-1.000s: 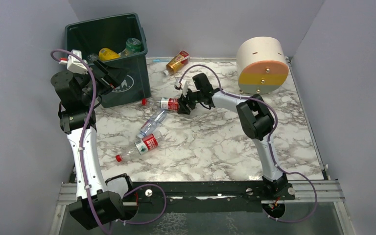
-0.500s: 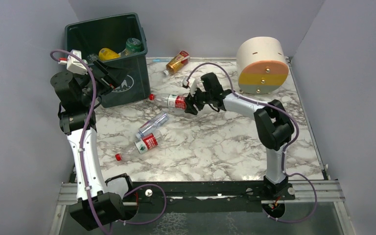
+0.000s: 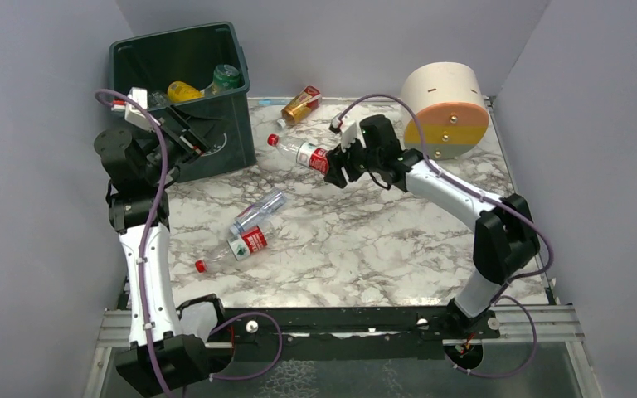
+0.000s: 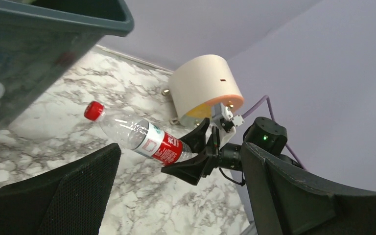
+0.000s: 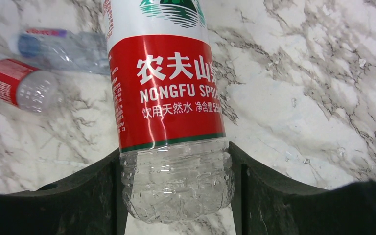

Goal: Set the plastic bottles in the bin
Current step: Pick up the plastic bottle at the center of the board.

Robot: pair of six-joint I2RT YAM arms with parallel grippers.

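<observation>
The dark green bin stands just beyond the cap of a red-labelled Nongfu Spring bottle, whose base the right gripper clamps between its jaws, clear of the marble table. The left gripper hangs at the bin's front, jaws apart, empty

2 white arms, black joints, purple cables.
</observation>
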